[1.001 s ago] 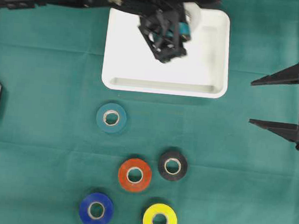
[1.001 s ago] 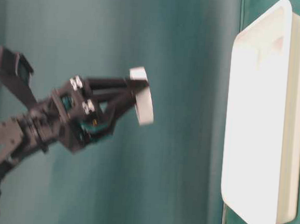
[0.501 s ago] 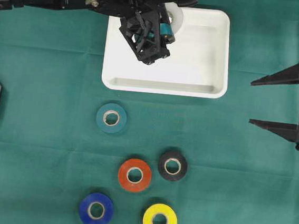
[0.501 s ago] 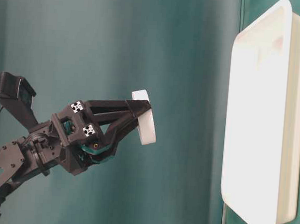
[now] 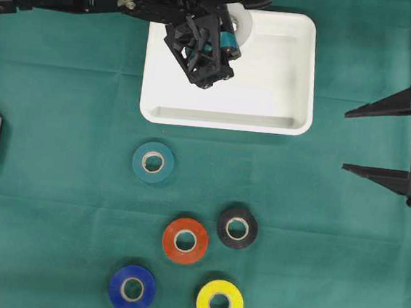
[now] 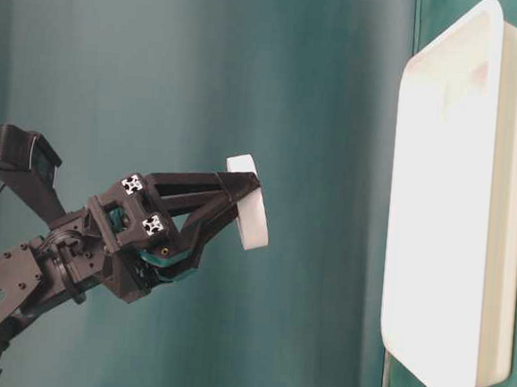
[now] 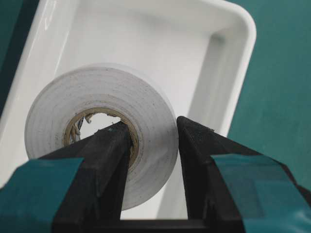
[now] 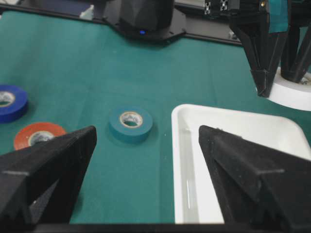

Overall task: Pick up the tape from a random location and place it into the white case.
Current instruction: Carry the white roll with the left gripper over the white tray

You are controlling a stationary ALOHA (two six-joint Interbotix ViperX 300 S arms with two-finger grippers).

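The green tabletop (image 5: 315, 230) is the biggest thing here, then the white case (image 5: 300, 76) sitting up near the far edge, with nothing resting on its floor as far as I can see. The left gripper (image 7: 153, 141) hangs above it, fingers (image 7: 109, 160) pinched tight on the white tape (image 7: 146, 111), one finger through the core and one outside. The table-level view shows a clear gap between roll and case, which the overhead can't. The right gripper (image 5: 356, 139) sits off to the side with fingers spread wide, holding nothing. Overhead also shows teal tape (image 5: 153, 162), orange tape (image 5: 185, 240), black tape (image 5: 237, 228), blue tape (image 5: 133, 289) and yellow tape (image 5: 219, 304) lying flat.
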